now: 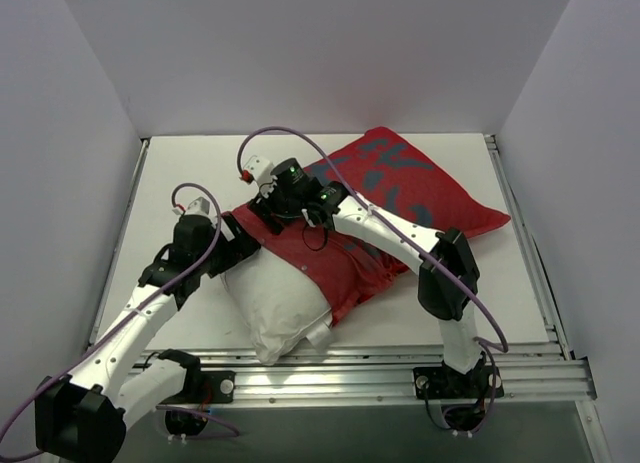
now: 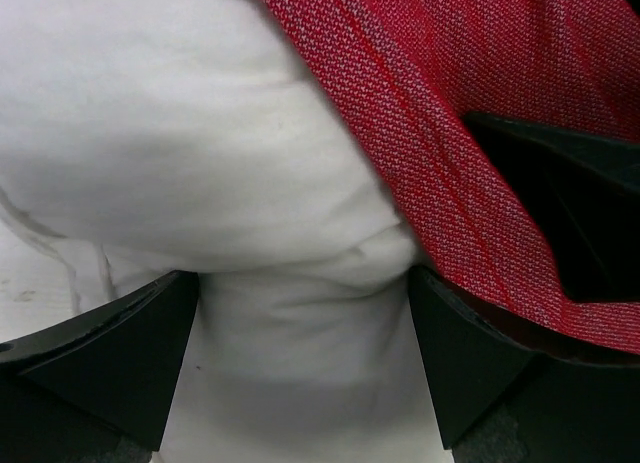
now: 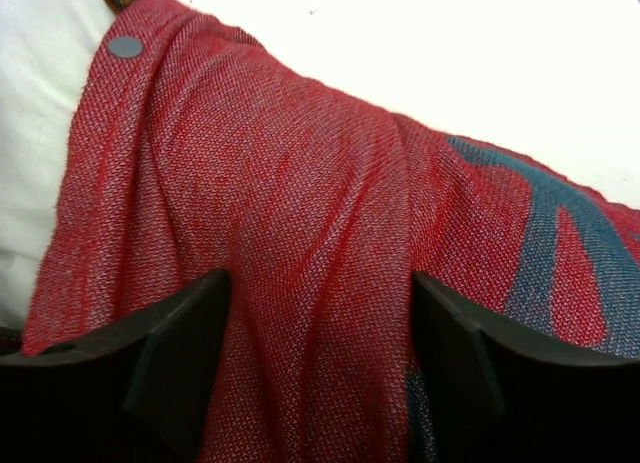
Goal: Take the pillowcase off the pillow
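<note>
The white pillow lies near the table's front, its near end bare. The red pillowcase with grey-blue markings covers its far part, up to the right. My left gripper is at the bare pillow's left side by the case's edge. In the left wrist view it is open around a bulge of the white pillow, with the red case edge beside the right finger. My right gripper is on the case's near-left corner. In the right wrist view it is closing on bunched red pillowcase; a grey snap shows on the hem.
White walls enclose the table on the left, back and right. A metal rail runs along the front edge by the arm bases. The right arm lies across the pillowcase.
</note>
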`<control>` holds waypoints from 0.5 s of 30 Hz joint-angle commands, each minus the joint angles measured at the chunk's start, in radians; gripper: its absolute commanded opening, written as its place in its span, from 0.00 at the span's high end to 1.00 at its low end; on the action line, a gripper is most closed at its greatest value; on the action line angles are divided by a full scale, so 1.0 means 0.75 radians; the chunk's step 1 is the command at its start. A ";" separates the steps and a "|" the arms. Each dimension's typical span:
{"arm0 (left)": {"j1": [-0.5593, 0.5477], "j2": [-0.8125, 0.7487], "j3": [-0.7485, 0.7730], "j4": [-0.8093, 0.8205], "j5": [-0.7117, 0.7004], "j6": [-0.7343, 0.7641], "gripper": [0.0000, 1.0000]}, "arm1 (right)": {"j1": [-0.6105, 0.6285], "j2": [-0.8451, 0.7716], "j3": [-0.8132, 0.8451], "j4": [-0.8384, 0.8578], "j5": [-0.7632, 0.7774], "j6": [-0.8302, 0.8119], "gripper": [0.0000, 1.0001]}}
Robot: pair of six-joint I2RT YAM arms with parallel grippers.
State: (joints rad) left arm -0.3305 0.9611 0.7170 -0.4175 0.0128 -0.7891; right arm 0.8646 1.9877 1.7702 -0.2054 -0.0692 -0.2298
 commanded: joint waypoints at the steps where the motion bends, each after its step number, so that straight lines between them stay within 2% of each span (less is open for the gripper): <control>1: 0.007 0.078 -0.074 0.233 0.140 -0.062 0.05 | -0.007 -0.010 -0.098 -0.125 -0.065 -0.019 0.37; 3: 0.007 0.121 -0.119 0.337 0.195 -0.095 0.00 | -0.003 -0.012 -0.139 -0.117 -0.071 -0.015 0.51; 4: 0.007 0.132 -0.152 0.368 0.208 -0.124 0.04 | -0.003 -0.014 -0.151 -0.113 -0.094 -0.017 0.59; 5: 0.007 0.146 -0.168 0.399 0.216 -0.136 0.10 | -0.001 -0.016 -0.162 -0.101 -0.108 -0.015 0.62; 7: 0.007 0.175 -0.199 0.473 0.228 -0.157 0.29 | -0.001 -0.032 -0.190 -0.080 -0.128 -0.011 0.78; 8: 0.007 0.185 -0.205 0.505 0.232 -0.163 0.38 | -0.001 -0.038 -0.198 -0.060 -0.131 -0.007 0.82; 9: 0.007 0.205 -0.209 0.516 0.235 -0.167 0.57 | -0.001 -0.051 -0.209 -0.055 -0.129 -0.006 0.85; 11: 0.007 0.222 -0.216 0.530 0.239 -0.163 0.80 | -0.003 -0.057 -0.207 -0.049 -0.102 -0.006 0.92; 12: 0.007 0.230 -0.216 0.532 0.241 -0.163 0.97 | -0.005 -0.063 -0.209 -0.045 -0.078 -0.002 0.95; 13: 0.007 0.228 -0.216 0.530 0.241 -0.159 0.98 | -0.009 -0.067 -0.209 -0.041 -0.053 0.004 1.00; 15: 0.007 0.195 -0.203 0.498 0.228 -0.140 0.98 | -0.044 -0.083 -0.211 -0.027 0.041 0.034 1.00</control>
State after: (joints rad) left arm -0.3195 1.0939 0.5838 -0.0483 0.1841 -0.9070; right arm 0.8394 1.9629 1.6516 -0.1143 -0.0723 -0.2409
